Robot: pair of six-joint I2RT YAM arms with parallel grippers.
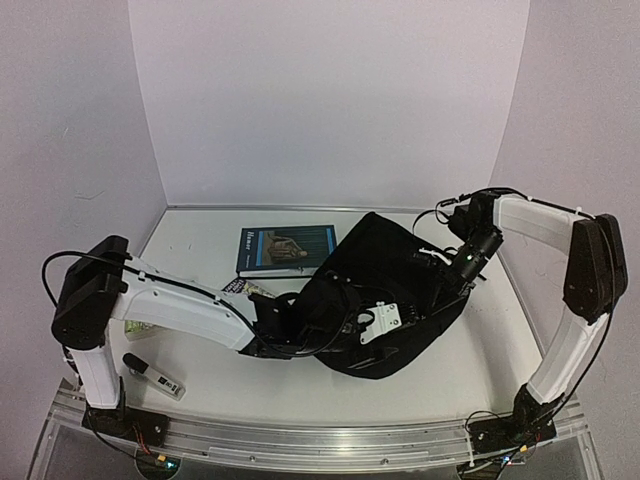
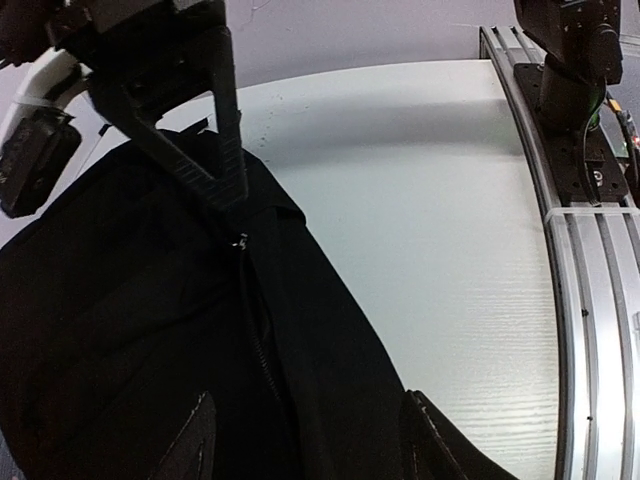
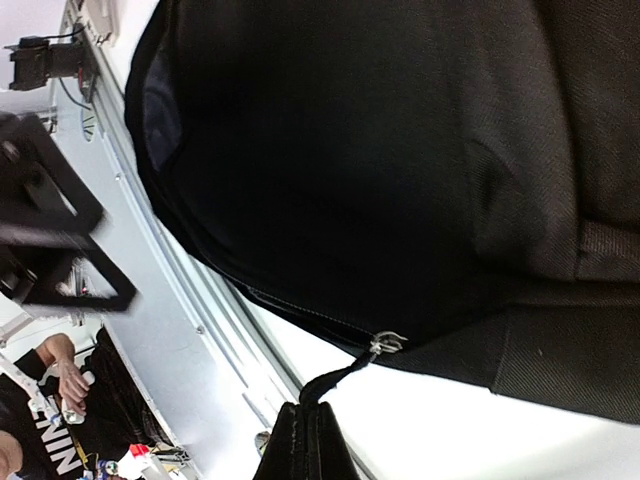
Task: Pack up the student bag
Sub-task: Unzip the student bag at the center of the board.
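The student bag (image 1: 390, 290), a big soft black backpack, lies in the middle of the table. My right gripper (image 3: 305, 425) is shut on the black cord of its zipper pull (image 3: 340, 378), just off the metal slider (image 3: 386, 343) at the bag's edge. The left wrist view shows that same right gripper (image 2: 232, 205) pinching at the top of the zipper line (image 2: 258, 345). My left gripper (image 2: 312, 445) is open, one fingertip (image 2: 197, 440) either side of the black fabric by the zipper. From above, the left gripper (image 1: 300, 322) sits over the front middle of the bag.
A dark blue book (image 1: 285, 248) lies flat behind the bag's left side. Another printed book (image 1: 238, 287) shows partly under my left arm. A small grey-and-black device (image 1: 155, 375) lies at the front left. An aluminium rail (image 1: 320, 440) runs along the near edge.
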